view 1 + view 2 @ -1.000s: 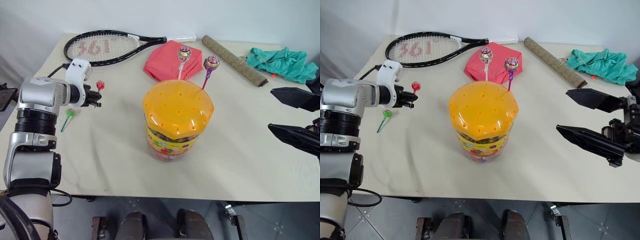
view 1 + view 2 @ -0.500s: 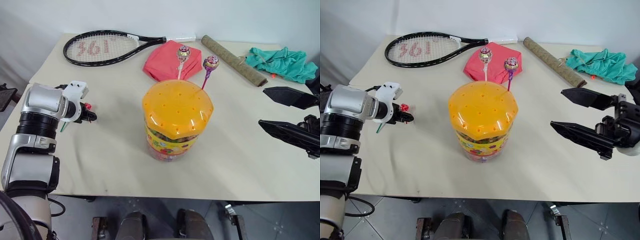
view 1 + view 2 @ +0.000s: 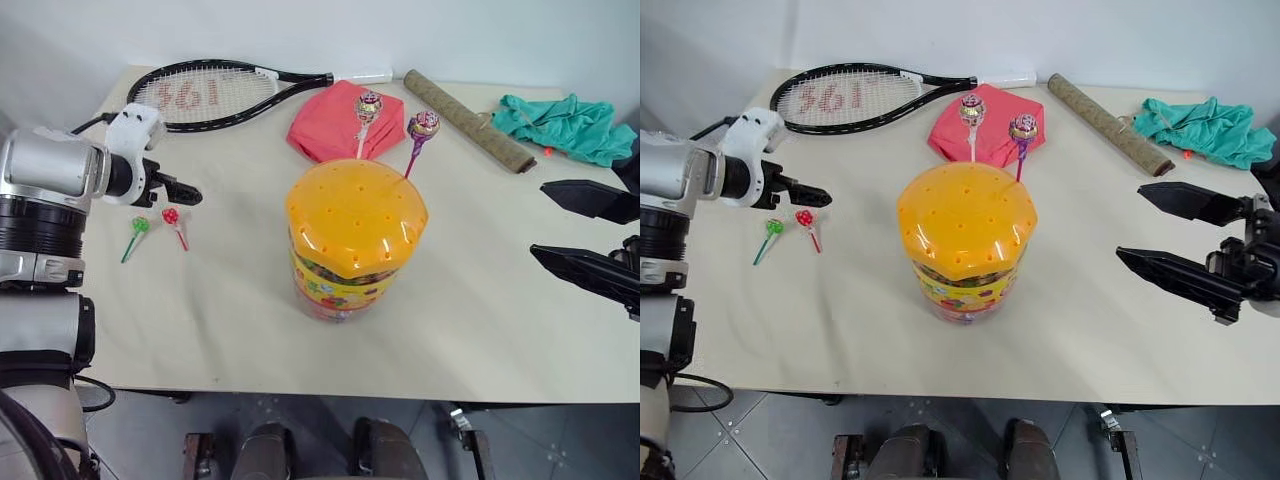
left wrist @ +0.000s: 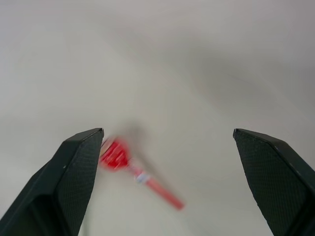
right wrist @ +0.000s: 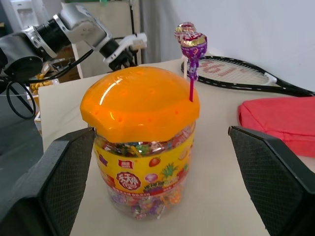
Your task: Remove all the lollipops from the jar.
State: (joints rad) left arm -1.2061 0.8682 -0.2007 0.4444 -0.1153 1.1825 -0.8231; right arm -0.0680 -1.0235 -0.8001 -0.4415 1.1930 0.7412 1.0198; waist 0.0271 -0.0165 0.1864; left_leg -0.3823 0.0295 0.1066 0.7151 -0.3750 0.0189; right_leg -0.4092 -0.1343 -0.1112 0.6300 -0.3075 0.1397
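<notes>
Pale beige counter (image 3: pixel 240 320) against a white wall — clear plastic jar with orange domed lid (image 3: pixel 355 238) stands centre, pink-and-white lollipop (image 3: pixel 368 106) and purple lollipop (image 3: pixel 423 125) upright in its lid. Red lollipop (image 3: pixel 171 217) and green lollipop (image 3: pixel 138 227) lie flat near the left edge, seemingly just apart. Left gripper (image 4: pixel 167 167) above them, fingers spread, empty; right gripper (image 3: pixel 1175 235) likewise spread — well clear of the jar.

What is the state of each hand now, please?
Left hand: open, holding nothing; red lollipop lies on the table.
Right hand: open, empty.

Beige table (image 3: pixel 480 330), pale grey wall (image 3: pixel 320 30) behind, grey tiled floor (image 3: pixel 770 440) below
</notes>
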